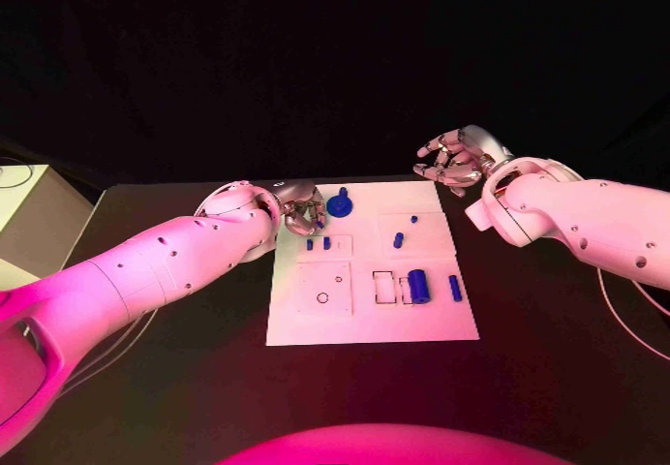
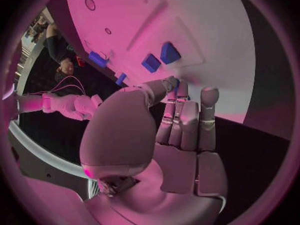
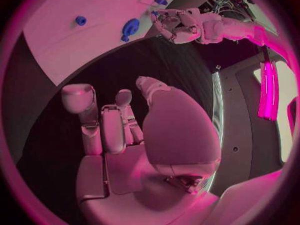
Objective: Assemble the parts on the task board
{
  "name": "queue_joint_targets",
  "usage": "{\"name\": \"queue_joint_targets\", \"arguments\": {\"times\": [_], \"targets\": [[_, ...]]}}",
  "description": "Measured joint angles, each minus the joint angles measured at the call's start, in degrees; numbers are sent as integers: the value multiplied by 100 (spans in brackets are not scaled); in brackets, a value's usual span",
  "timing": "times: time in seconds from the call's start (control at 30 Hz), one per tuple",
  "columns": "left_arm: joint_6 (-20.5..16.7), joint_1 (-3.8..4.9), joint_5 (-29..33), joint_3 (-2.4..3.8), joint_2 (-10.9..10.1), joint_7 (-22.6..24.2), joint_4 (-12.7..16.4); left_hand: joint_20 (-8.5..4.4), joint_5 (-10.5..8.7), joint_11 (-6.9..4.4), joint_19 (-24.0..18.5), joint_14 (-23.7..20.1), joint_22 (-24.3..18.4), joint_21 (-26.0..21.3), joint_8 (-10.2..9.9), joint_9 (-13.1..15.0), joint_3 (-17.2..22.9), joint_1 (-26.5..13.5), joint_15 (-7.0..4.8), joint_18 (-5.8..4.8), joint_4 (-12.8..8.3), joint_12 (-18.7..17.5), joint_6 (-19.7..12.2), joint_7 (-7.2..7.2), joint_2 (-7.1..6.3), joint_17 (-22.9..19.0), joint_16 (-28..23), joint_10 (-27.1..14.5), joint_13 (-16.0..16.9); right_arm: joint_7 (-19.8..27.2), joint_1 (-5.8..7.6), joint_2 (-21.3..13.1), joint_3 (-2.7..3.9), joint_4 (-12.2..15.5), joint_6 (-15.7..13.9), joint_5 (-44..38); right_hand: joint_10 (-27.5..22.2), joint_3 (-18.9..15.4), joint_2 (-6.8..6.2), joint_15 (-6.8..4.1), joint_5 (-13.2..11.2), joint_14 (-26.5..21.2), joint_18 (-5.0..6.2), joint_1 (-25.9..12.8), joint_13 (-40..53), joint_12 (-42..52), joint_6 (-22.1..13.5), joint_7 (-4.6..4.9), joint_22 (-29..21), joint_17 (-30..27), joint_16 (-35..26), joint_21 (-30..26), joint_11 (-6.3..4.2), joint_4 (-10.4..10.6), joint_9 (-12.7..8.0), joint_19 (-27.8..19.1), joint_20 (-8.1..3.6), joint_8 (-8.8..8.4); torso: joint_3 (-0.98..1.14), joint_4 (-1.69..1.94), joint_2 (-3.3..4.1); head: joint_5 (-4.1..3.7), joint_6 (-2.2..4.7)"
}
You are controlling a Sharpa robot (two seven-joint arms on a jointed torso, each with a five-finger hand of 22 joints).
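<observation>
The left hand [image 1: 297,208] sits at the left edge of the white board [image 1: 366,325], near the far corner. Its fingers [image 2: 187,120] are curled in and close together, and one fingertip touches a small blue part at the board's edge; I cannot tell if it holds that part. Two short blue pegs [image 1: 319,244] stand in the board just beside this hand. A round blue part with a handle [image 1: 340,205] lies near the far edge of the board. More to the right, a small blue peg [image 1: 398,239] sits in the middle, and a thick blue tube [image 1: 417,285] and a thin blue bar [image 1: 455,288] lie nearer the front. The right hand [image 1: 455,161] hangs above the dark tabletop [image 1: 559,349], past the board's far right corner. Its fingers [image 3: 103,125] are bent a little and apart, and it holds nothing.
</observation>
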Motion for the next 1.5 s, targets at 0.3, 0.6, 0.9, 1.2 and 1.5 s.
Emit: {"name": "queue_joint_targets", "arguments": {"times": [0.3,0.6,0.9,1.2,1.5], "targets": [[-23,-3,2,-4,9,0,-4,-8,0,1,8,0,6,0,-12,0,-17,-5,0,0,17,1,-1,0,-5,-1,0,0,0,0,0,3,0,-2,1,1,0,0,0,0,0,0,0,0,0,0,0,0,0,0,0,0,0,0,0,0,0,0,2,1,-2,-8,-7],[44,16,8,-15,27,-20,-25,-6,0,2,5,0,-66,0,-34,6,-17,-27,0,0,17,-26,-3,0,34,-68,0,-1,11,0,0,3,0,-2,2,3,0,0,0,0,0,0,0,0,1,0,0,0,0,0,0,0,1,0,-1,0,0,0,0,2,-3,-13,-8],[60,36,14,-52,58,-23,-63,14,0,11,-14,0,-71,-1,-41,21,-17,-14,0,0,17,-30,-12,-8,46,-81,0,7,12,0,0,3,0,0,2,4,0,0,0,0,0,0,0,0,-10,0,0,0,0,0,0,0,1,0,-1,0,0,21,-7,3,-3,-18,-14],[31,29,20,-74,92,-22,-98,-8,-2,33,-36,0,-81,-27,-79,-7,-17,36,0,0,17,-85,-35,-10,97,-89,0,-13,33,0,1,8,0,0,3,5,0,0,0,0,0,0,0,0,-10,0,0,0,0,0,0,0,1,0,-2,0,0,21,-7,0,1,-19,-14],[4,26,32,-81,95,-17,-97,-8,-2,55,-36,-22,-80,-27,-79,0,-16,36,22,0,17,-85,-65,2,97,-110,-1,-34,32,0,0,14,0,-4,4,5,1,-1,0,0,0,0,0,0,-10,0,0,0,0,0,0,0,2,0,-2,-1,1,21,-5,3,1,-20,-24]]}}
